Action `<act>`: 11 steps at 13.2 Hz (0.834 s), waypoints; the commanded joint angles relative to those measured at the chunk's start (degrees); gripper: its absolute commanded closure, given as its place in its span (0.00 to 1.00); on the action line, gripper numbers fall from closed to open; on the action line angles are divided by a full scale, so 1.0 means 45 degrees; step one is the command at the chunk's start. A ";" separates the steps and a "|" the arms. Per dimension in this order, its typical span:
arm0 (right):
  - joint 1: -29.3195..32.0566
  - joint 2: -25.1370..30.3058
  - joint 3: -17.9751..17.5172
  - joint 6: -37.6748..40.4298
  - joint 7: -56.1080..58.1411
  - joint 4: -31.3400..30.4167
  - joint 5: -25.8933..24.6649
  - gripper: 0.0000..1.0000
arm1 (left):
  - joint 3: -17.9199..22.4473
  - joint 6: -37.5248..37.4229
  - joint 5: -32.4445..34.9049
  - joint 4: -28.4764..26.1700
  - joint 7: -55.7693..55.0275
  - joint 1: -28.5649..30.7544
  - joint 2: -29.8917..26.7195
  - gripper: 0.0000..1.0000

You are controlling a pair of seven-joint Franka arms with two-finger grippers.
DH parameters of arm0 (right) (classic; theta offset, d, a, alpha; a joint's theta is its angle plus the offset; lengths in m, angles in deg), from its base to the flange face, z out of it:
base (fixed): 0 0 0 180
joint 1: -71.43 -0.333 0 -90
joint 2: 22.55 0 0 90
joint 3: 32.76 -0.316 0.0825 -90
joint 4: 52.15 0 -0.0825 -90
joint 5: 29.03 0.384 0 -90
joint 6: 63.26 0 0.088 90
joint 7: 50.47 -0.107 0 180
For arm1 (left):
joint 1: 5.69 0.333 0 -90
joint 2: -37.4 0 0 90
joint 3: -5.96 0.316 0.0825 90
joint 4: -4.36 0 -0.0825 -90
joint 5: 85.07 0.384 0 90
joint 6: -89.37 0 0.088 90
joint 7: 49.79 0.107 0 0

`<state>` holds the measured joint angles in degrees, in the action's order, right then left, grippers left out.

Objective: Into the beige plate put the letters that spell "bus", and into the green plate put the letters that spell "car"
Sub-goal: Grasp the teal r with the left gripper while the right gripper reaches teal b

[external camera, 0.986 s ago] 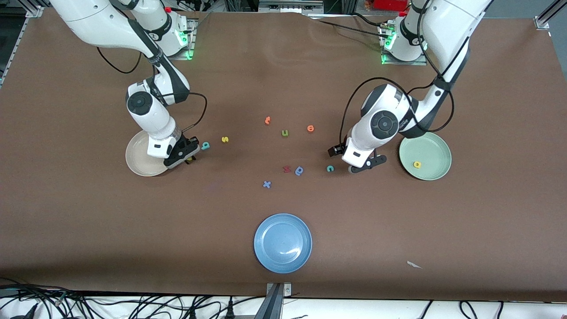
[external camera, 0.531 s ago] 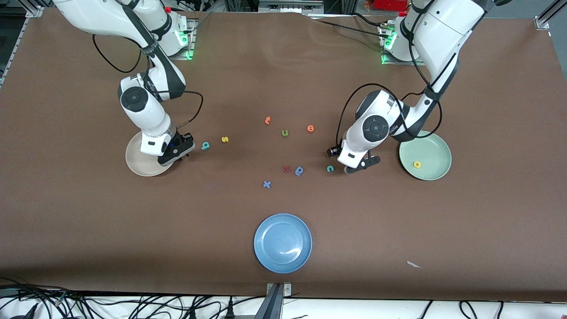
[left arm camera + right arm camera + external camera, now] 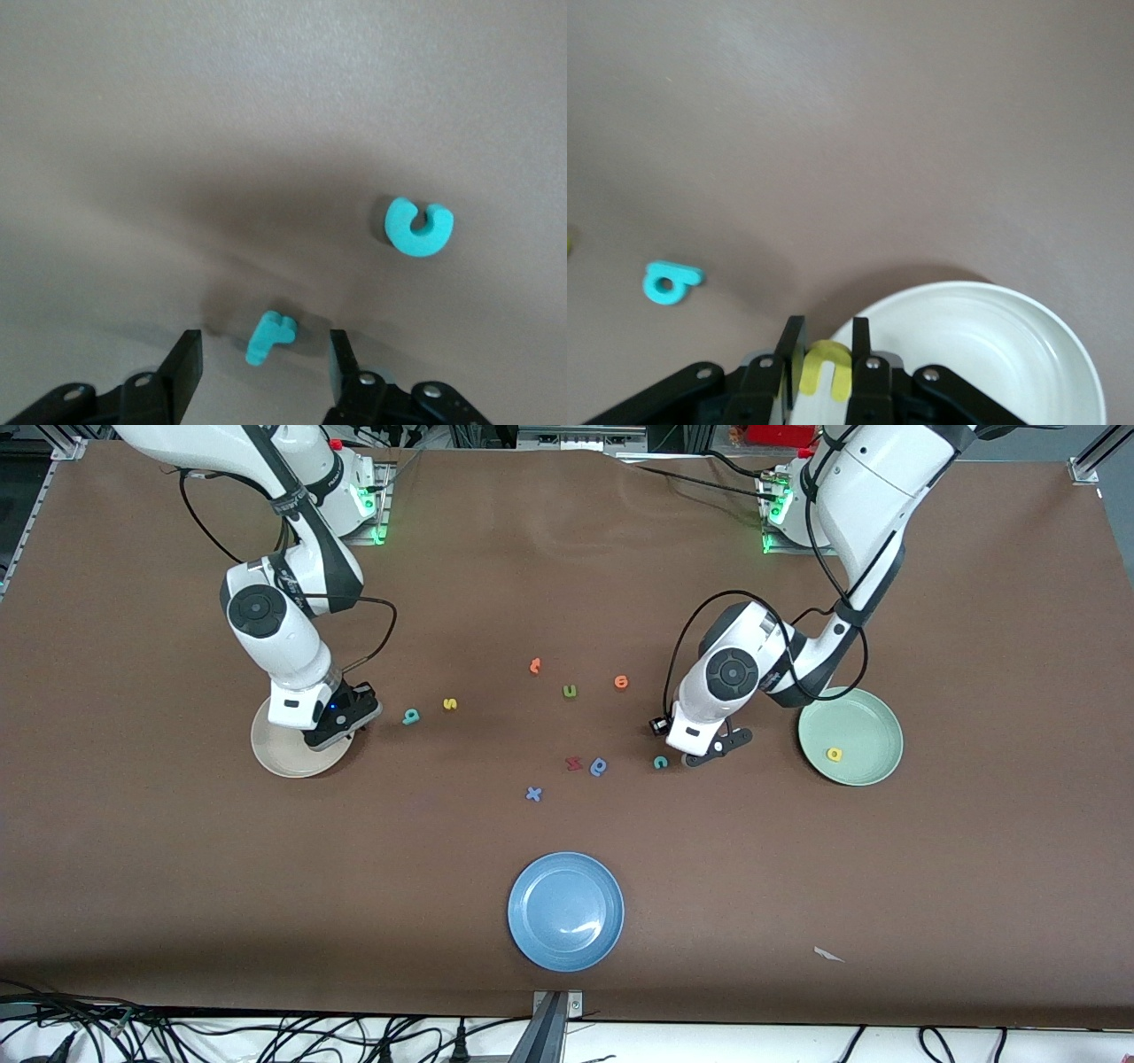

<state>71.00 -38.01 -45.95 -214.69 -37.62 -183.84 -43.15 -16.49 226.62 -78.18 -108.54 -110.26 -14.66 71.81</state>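
Brown tabletop: right gripper [image 3: 824, 354], clamped on the yellow u [image 3: 825, 367], hangs over the beige plate [image 3: 1028, 354] rim; left gripper [image 3: 262, 367], jaws apart, straddles the light-blue r [image 3: 268, 337] beside the teal c [image 3: 419, 227]; foam looks light, squashy, best pinched across flat sides.

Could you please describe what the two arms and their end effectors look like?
Both are glossy white Franka arms with dark grey joint bands and round black joint caps. Loose black cables loop beside each forearm. The left end effector and right end effector have black fingers. Green lights glow at the bases.

a [image 3: 834, 754] in green plate [image 3: 873, 766] | c [image 3: 660, 762] beside r [image 3: 268, 337] | b [image 3: 410, 716] near beige plate [image 3: 270, 755]
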 commanded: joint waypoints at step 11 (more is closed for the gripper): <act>0.1208 0.0076 -0.0251 0.0038 0.0412 -0.0208 0.0053 0.00 | 0.0107 0.0105 0.0423 0.0090 -0.0431 0.0041 0.0089 0.65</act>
<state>76.19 -38.31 -45.94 -214.68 -32.53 -184.18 -43.05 -15.92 226.70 -78.18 -108.54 -111.11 -14.68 71.85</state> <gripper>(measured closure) 0.075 0.577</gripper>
